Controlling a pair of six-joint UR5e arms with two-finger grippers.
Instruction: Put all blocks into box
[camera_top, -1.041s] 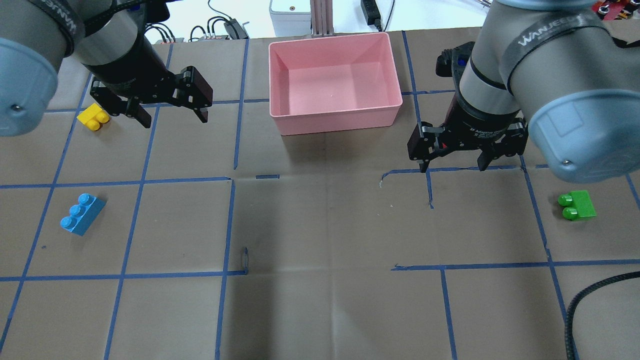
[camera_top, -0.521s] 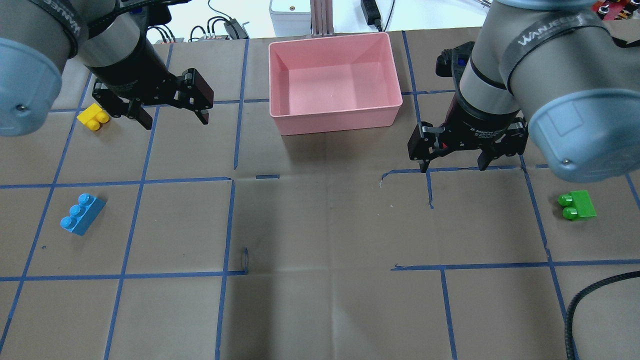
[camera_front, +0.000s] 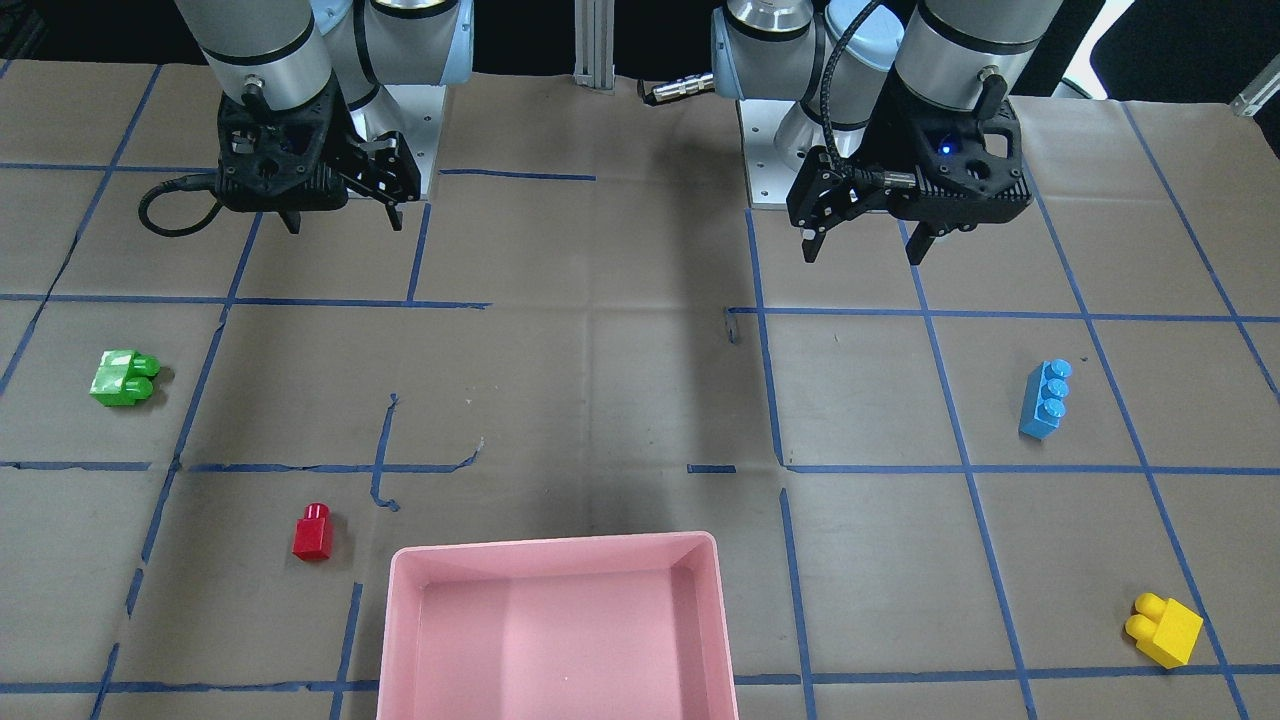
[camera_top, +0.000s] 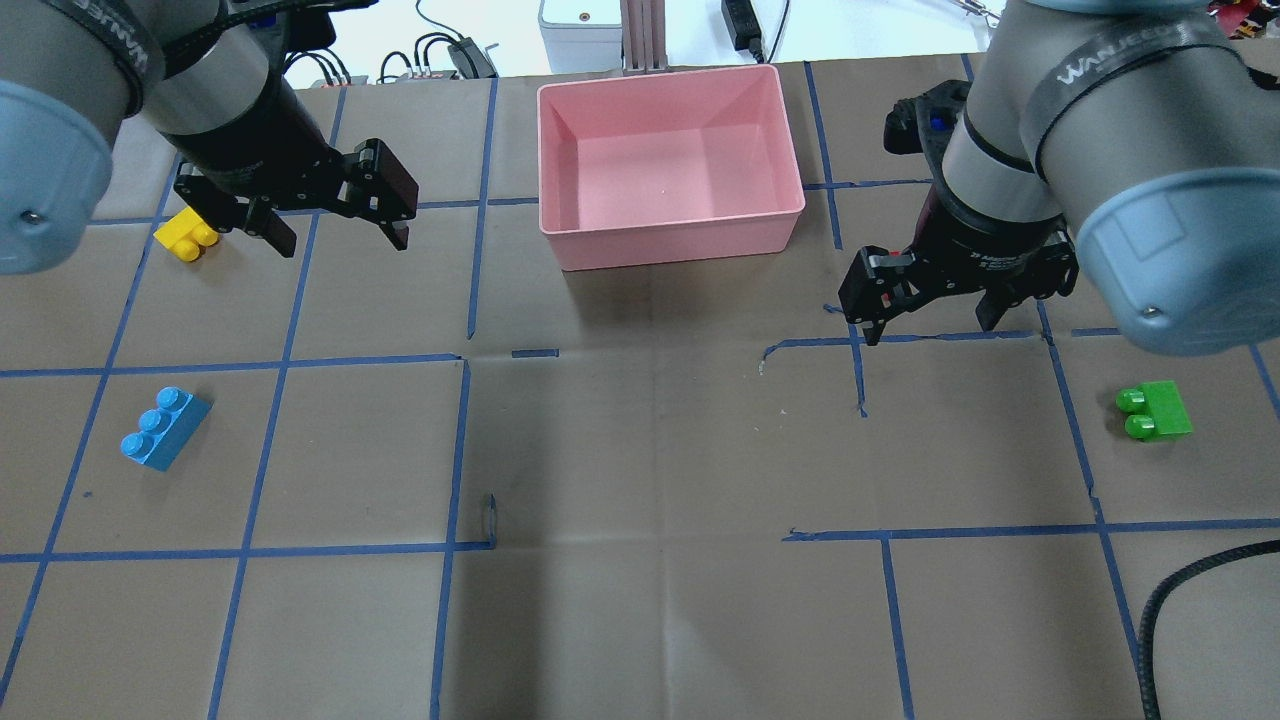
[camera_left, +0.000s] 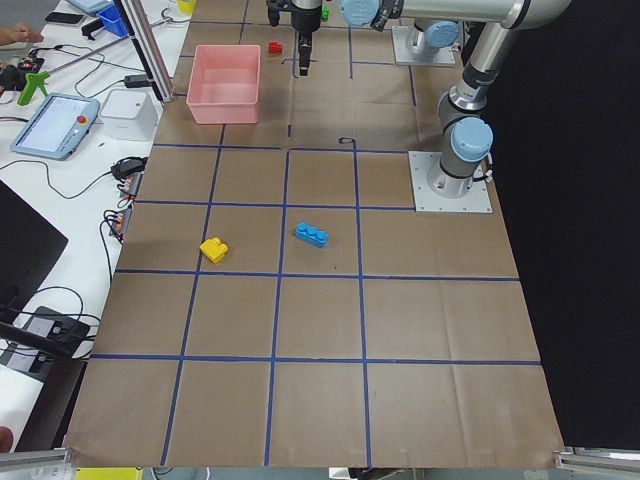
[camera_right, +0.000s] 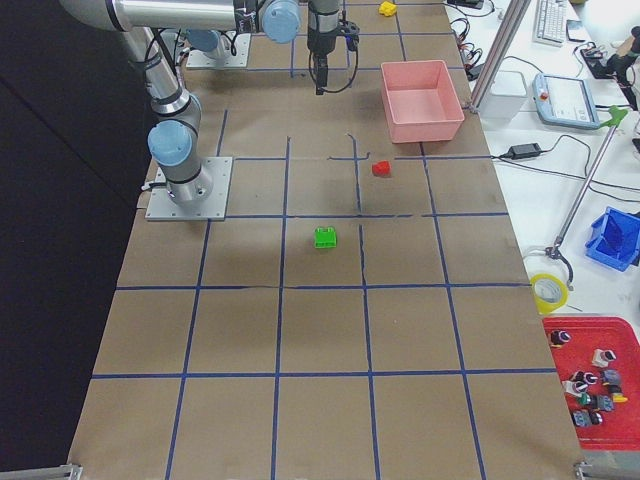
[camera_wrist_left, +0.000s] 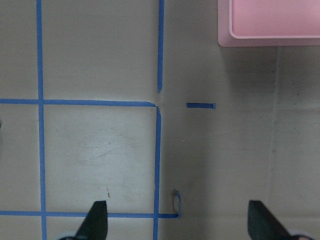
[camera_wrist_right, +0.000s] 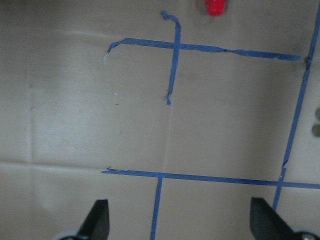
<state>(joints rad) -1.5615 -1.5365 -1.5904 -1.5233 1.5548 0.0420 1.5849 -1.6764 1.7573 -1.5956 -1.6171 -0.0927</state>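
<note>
The pink box stands empty at the far middle of the table; its rim also shows in the front view. The yellow block lies just left of my open, empty left gripper. The light-blue block lies nearer, at the left. The green block lies at the right, near my open, empty right gripper. The red block lies beside the box and at the top edge of the right wrist view. My right arm hides it in the overhead view.
Blue tape lines grid the brown paper table cover. A black cable curves in at the near right corner. Boxes and cables sit beyond the far edge. The arm bases stand at the robot side.
My right gripper has shifted a little to the right, still open. My left gripper has moved slightly left, toward the yellow block. The blocks have not moved.
</note>
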